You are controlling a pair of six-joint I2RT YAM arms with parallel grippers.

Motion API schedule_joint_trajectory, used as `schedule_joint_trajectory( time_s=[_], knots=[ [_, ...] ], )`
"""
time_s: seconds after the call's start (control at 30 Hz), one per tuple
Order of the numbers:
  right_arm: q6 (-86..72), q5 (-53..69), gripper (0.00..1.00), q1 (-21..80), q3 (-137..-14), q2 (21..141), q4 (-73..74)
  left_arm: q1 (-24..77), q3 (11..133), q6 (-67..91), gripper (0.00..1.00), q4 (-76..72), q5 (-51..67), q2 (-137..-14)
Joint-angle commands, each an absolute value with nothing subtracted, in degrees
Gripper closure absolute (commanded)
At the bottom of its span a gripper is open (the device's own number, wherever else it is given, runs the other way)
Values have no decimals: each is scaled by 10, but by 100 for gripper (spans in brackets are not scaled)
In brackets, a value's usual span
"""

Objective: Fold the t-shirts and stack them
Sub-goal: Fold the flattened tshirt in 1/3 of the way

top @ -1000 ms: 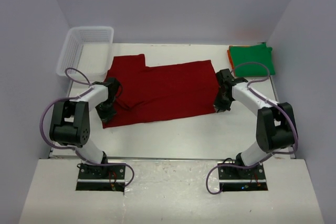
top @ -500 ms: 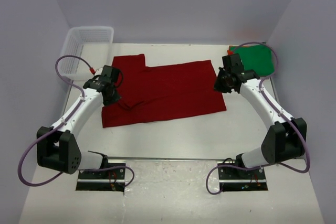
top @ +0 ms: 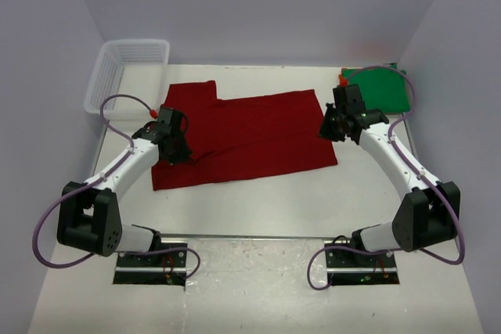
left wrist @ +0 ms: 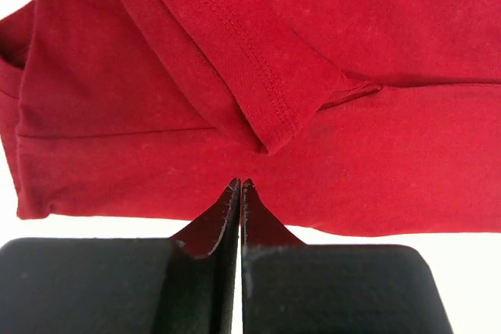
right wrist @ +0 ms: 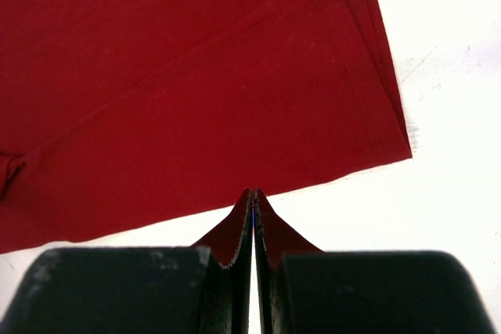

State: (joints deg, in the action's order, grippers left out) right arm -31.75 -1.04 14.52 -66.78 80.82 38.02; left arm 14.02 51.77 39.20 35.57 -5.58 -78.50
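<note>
Across the middle of the surface (top: 258,201) I have the dark red t-shirt (top: 243,134) lying flat, long axis left-right. One sleeve (top: 192,91) sticks out toward the far edge at the left end; I can't tell which end is the neck. Left gripper (top: 178,154) is over the shirt's left part, fingers pressed together, no cloth between them in the wrist view. Right gripper (top: 329,127) is at the shirt's right edge, also pressed together, empty. Green t-shirt (top: 383,87) sits folded in the far right corner, orange t-shirt (top: 343,80) peeking out at its left edge. White basket (top: 125,68) far left.
</note>
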Motion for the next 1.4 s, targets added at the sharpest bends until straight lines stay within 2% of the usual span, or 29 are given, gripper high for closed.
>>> schedule_joint_trajectory(
  time_s=[0.0,0.73,1.0,1.37],
  knots=[
    [-309,-4,100,146,-663,792,360,143,513,386,100,324,-39,-790],
    [-313,23,100,146,-652,804,352,151,515,377,100,301,-40,-880],
    [-309,21,100,146,-647,804,348,151,593,361,100,301,-63,-943],
    [-309,39,100,146,-645,807,344,152,767,353,100,326,-72,-1049]
  ],
)
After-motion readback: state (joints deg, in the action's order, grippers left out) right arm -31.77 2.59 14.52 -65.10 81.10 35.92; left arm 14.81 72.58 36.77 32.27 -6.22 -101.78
